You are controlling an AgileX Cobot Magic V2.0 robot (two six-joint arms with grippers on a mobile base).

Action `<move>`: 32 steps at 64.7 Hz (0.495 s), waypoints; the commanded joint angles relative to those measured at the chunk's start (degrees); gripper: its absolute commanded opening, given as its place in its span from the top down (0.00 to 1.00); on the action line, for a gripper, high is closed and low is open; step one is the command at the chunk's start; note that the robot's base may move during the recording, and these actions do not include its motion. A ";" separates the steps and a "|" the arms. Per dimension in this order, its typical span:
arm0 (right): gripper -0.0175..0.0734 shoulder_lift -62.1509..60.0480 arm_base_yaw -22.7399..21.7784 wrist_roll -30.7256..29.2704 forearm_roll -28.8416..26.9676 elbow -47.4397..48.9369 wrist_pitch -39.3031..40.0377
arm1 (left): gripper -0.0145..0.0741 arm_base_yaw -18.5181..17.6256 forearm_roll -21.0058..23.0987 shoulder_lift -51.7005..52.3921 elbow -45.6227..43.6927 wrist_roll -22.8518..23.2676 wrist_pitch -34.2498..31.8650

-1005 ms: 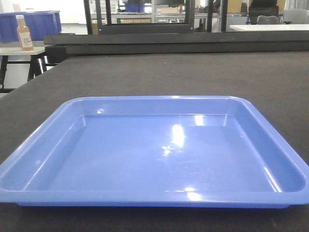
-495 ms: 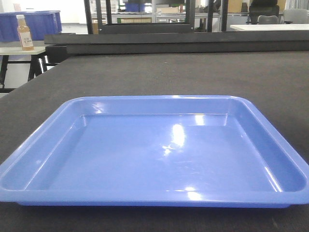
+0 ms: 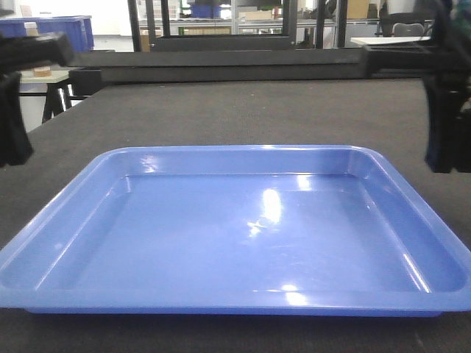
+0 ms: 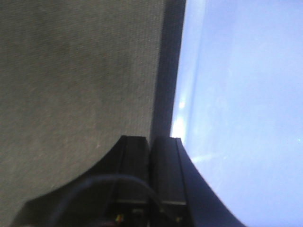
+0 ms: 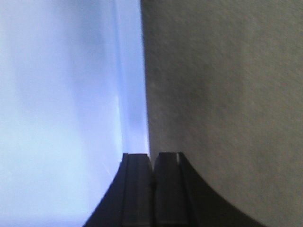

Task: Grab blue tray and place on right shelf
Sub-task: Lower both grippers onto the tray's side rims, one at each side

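The left gripper (image 4: 151, 139) has its fingers pressed together, tips at the left edge of the blue tray (image 3: 250, 243). The right gripper (image 5: 152, 155), likewise closed on nothing, sits at the tray's right edge. The tray lies flat on the dark table (image 3: 243, 110), filling the lower frame of the front view.

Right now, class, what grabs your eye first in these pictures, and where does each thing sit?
A glossy blue tray fills the foreground, lying flat and empty on the dark table. The left gripper hangs above its left edge and the right gripper above its right edge, both shut.
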State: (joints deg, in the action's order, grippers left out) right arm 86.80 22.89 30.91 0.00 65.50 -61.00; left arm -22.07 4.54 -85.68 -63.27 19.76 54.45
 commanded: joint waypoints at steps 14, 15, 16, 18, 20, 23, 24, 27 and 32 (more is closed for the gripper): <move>0.76 1.05 0.06 -2.03 0.00 2.21 4.60 | 0.88 -0.69 0.78 0.95 -2.18 0.74 -2.39; 0.76 1.19 0.06 -2.25 0.00 2.21 4.86 | 0.88 -0.69 0.78 0.95 -2.18 0.74 -2.53; 0.76 1.25 0.06 -2.37 0.00 2.21 5.11 | 0.88 -0.69 0.78 0.95 -2.18 0.74 -2.65; 0.76 1.50 0.06 -2.52 0.00 2.21 5.45 | 0.88 -0.69 0.78 0.95 -2.18 0.74 -2.76; 0.76 1.66 0.06 -2.52 0.00 2.21 5.61 | 0.88 -0.69 0.78 0.95 -2.18 0.74 -2.88; 0.75 1.98 0.01 -2.52 0.00 2.21 5.54 | 0.88 -0.69 0.78 0.95 -2.18 0.74 -3.14; 0.74 2.10 0.01 -2.52 0.00 2.21 5.54 | 0.88 -0.69 0.78 0.86 -2.18 0.74 -3.29; 0.70 2.31 0.01 -2.52 0.00 2.21 5.37 | 0.88 -0.77 0.78 0.86 -2.18 0.74 -3.64; 0.56 2.97 0.01 -2.52 0.00 2.21 4.97 | 0.87 -1.59 0.18 0.40 -2.18 0.74 -4.09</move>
State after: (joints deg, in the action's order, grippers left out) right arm 91.36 22.89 29.12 0.00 65.73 -56.73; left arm -22.54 4.68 -86.63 -63.53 19.85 52.35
